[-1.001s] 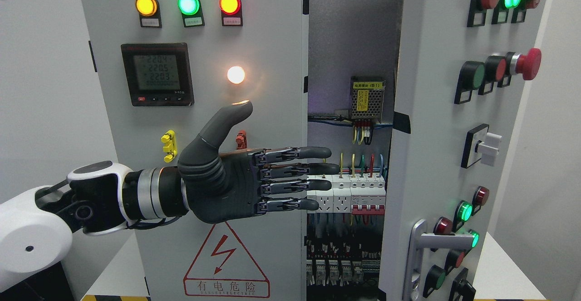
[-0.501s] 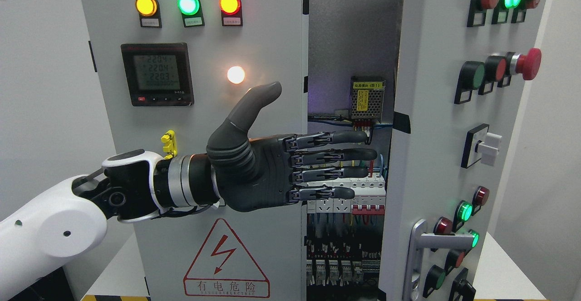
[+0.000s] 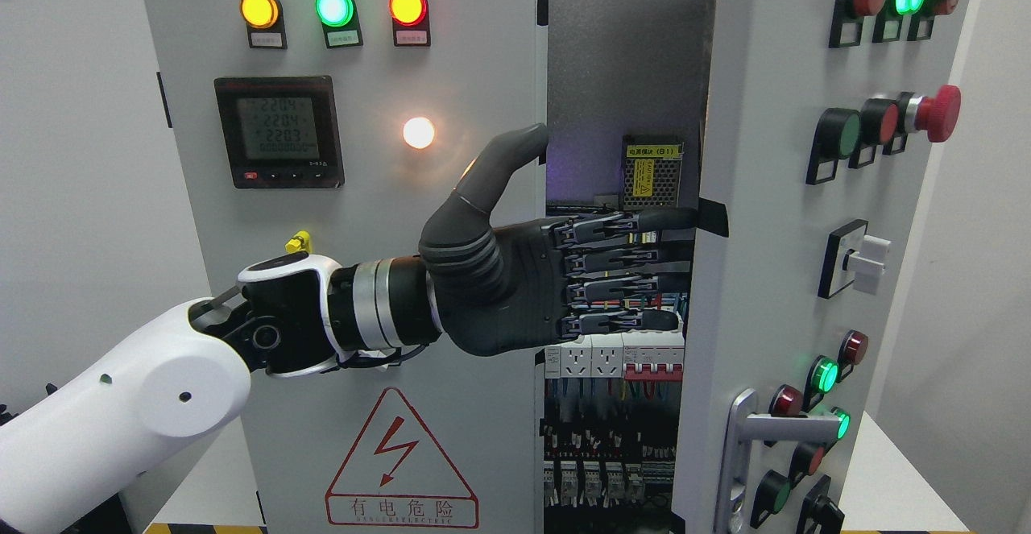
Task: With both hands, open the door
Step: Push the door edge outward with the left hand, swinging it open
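The left hand point(image 3: 556, 276) extends flat, fingers point(image 3: 636, 256) straight and holding nothing, into the gap between the doors. Its fingertips reach the inner edge of the right door point(image 3: 773, 276), which stands ajar at right.

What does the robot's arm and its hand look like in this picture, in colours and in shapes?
Only the left arm shows: a glossy white rounded shell with small dark holes. The wrist joint is black with a white rim, then a silver metal ring, with thin black cables below. The left hand is dark grey, with a ribbed thumb base and black segmented fingers.
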